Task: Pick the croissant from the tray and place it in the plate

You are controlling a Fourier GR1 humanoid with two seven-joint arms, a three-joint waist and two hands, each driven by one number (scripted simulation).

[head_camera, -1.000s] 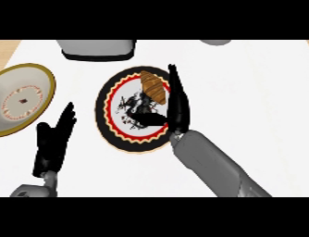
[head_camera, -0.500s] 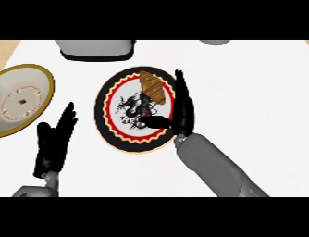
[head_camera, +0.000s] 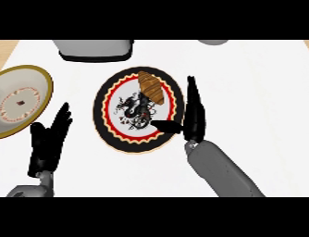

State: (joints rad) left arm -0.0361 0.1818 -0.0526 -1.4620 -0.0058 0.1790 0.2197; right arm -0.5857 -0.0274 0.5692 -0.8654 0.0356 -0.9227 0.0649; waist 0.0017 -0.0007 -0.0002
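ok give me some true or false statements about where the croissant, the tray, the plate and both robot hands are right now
1. The croissant lies on the dark round tray. True.
2. The right robot hand is curled round the croissant. False: its fingers are straight, beside the tray's right rim, thumb over the tray.
3. The gold-rimmed plate sits left of the tray. True.
4. The left robot hand holds the plate. False: it is open, below the plate, holding nothing.
5. The croissant is already in the plate. False: it is on the tray.

white counter top (head_camera: 266, 92); tan wood strips at far left, far right corners.
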